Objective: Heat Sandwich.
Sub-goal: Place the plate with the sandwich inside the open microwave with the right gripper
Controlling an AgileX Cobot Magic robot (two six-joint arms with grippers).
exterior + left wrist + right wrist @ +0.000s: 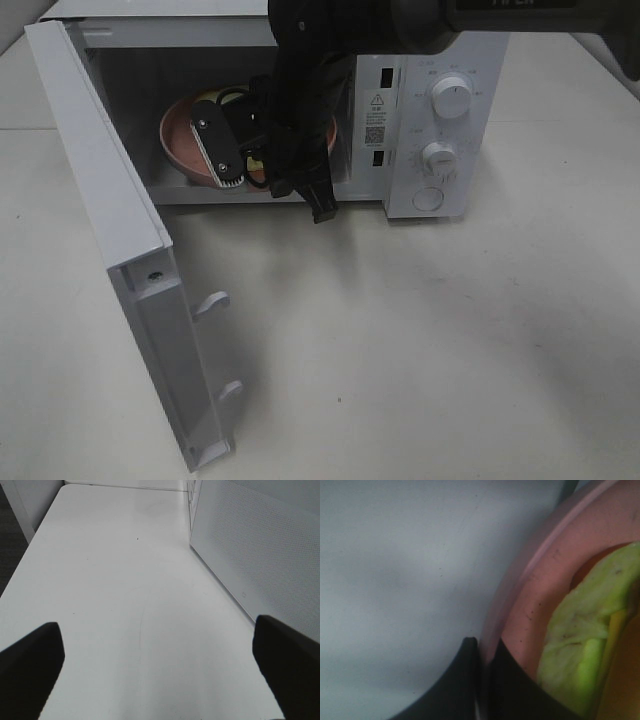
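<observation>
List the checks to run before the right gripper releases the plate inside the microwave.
1. Microwave door swung wide open: ok.
2. Right gripper pinching plate rim: ok.
3. Sandwich on the plate: ok.
4. Plate inside the microwave: ok.
5. Plate flat on the microwave floor: cannot tell, arm hides it.
6. Left gripper open over the table: ok.
</observation>
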